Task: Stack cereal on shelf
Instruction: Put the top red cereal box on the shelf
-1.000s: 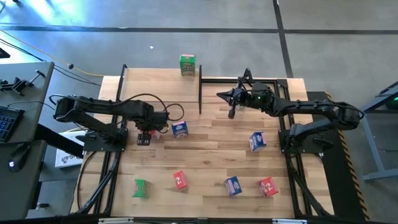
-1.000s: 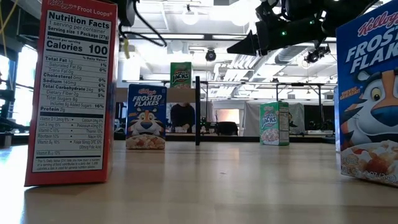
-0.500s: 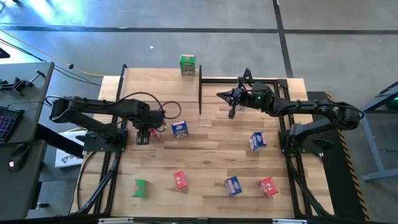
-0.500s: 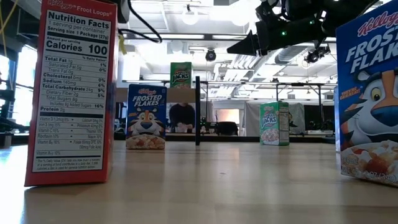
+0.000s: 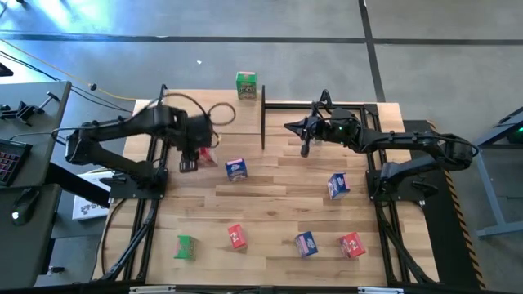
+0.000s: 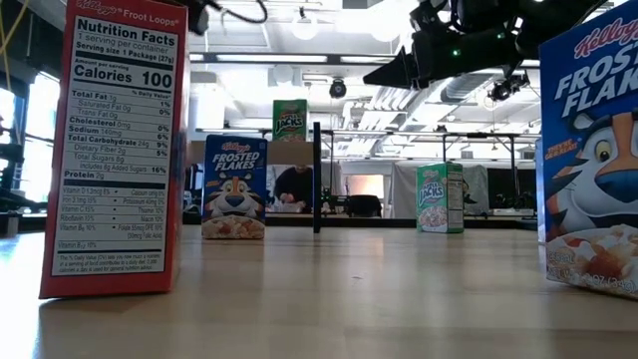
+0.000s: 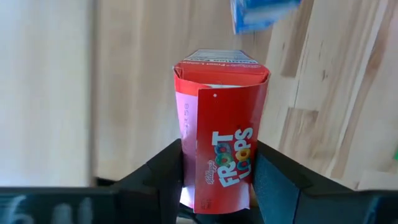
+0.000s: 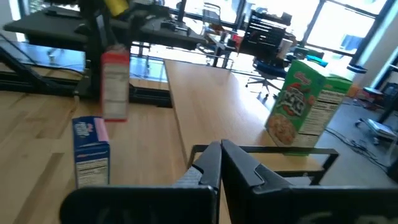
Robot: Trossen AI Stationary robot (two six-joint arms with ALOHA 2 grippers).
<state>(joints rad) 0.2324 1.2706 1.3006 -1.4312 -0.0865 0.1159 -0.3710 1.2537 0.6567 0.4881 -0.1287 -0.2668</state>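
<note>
- The left claw (image 7: 217,186) squeezes a red cereal box (image 7: 221,134), up off the table's left side.
- The right claw (image 8: 219,163) is closed and empty, near the shelf (image 5: 327,106) at the far left.

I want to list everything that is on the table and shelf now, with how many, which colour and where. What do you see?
Table: one, light wood, below both arms.
Shelf: one, light plank with black posts, at the table's rear.
Red cereal boxes: three; front centre, front right, and the held red box over the rear left.
Blue cereal boxes: three; centre left, right, front centre-right.
Green cereal boxes: three; on the shelf, front left, and one far back that only the low view shows.
Left tool: one, dark, shut on the held red box.
Right tool: one, dark, shut, empty, above the rear right.
</note>
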